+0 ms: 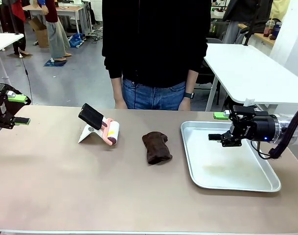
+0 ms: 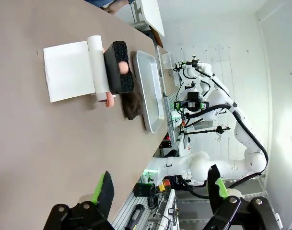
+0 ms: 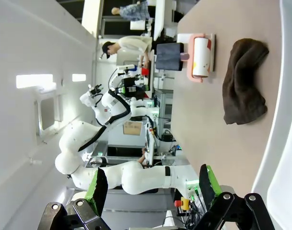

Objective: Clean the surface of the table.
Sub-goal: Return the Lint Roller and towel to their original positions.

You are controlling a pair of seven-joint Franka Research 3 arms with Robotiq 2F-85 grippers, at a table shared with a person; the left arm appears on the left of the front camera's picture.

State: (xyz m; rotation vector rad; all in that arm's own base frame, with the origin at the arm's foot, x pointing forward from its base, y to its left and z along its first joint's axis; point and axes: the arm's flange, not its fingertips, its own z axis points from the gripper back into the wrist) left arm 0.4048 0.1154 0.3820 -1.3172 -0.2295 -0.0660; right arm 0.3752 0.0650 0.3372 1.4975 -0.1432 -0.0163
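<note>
- Large rectangular table with matte brownish-taupe top: rigid, fixed, not for grasping; long axis left to right across front view.
- Crumpled dark brown cloth mid-tabletop: soft, light; likely pinch at top fold.
- White lint roller with pink frame, black handle left of cloth.
- Shallow silver metal tray at right edge.
- Left gripper released, off left edge.
- Right gripper released, above tray.

Right pincer spread wide, nothing between its fingers.
Upper right of the frame: brown cloth on the worktop, lint roller beside it.
</note>
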